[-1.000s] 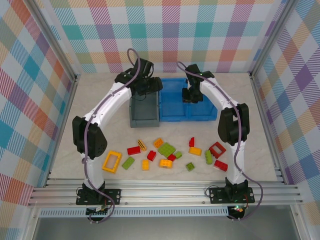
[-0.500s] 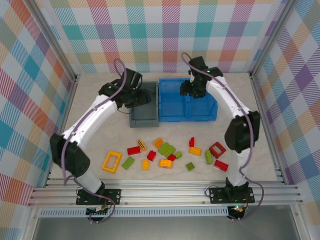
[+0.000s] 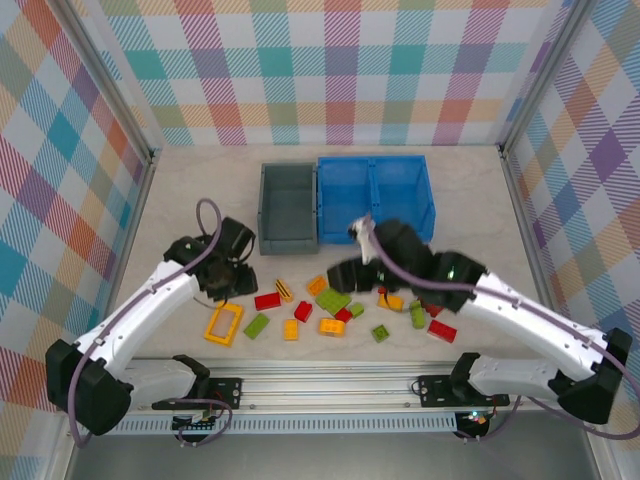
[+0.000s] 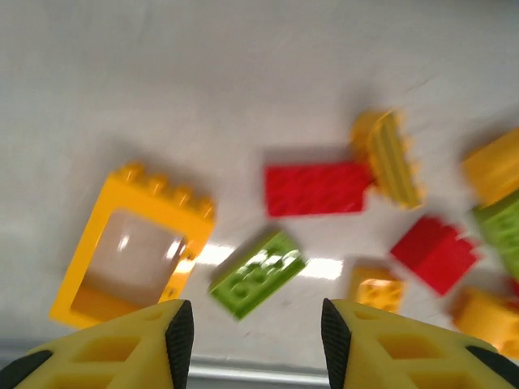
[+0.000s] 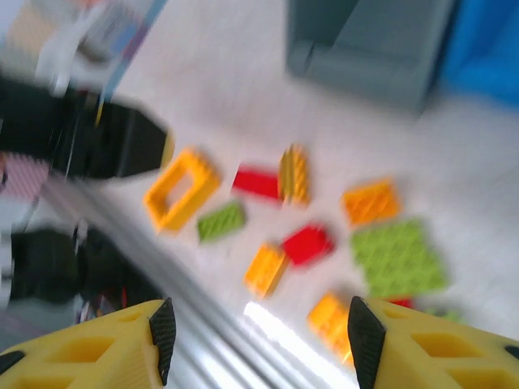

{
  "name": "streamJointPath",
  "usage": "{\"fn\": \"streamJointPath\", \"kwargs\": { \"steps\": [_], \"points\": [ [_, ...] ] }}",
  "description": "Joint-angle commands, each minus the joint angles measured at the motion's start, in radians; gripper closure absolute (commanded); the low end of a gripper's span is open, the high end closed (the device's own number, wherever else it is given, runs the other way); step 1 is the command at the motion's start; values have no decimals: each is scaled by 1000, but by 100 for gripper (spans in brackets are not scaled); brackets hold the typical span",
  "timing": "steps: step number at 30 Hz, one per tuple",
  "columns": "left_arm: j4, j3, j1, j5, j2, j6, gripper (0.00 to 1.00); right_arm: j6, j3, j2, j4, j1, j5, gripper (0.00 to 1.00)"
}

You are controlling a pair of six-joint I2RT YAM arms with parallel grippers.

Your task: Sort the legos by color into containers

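Note:
Red, lime green and yellow/orange legos lie scattered across the table's near half, among them a yellow frame, a red flat brick and a large green plate. My left gripper hangs open between the grey bin and the yellow frame. In the left wrist view my left gripper holds nothing; a green brick and the yellow frame lie just ahead. My right gripper is open and empty over the pile's middle. In the blurred right wrist view my right gripper looks down on an orange brick.
The blue two-compartment bin stands right of the grey bin at the back. My right forearm crosses over the right-hand bricks and hides some of them. A metal rail runs along the near table edge.
Both arms have swung from above the bins down toward the near side. The left gripper left the grey bin, the right left the blue bin; both now hover by the bricks.

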Motion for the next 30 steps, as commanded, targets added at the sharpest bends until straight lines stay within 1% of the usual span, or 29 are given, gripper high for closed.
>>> {"fn": "streamJointPath", "kwargs": {
  "steps": [1,3,7,11,15,19,27,30],
  "points": [
    [5,-103,-25,-11,-33,-81,53,122,-113,-54,201,175,97,40],
    [32,-146,-34,-37,-36,-99,52,150,-144,-39,225,251,130,40],
    [65,-200,-35,-75,-7,-104,52,194,-161,21,235,285,101,40],
    [123,-254,-37,-58,29,-112,54,210,-156,55,239,289,94,40],
    [166,-271,-37,-46,69,-110,55,216,-146,69,241,287,110,40],
    [191,-280,-38,-63,105,-99,57,216,-133,83,230,288,118,40],
    [245,-286,-37,-105,177,-75,69,234,-132,99,227,288,119,40],
    [262,-285,-36,-119,188,-62,71,234,-127,102,224,288,125,40]
  ]
}}
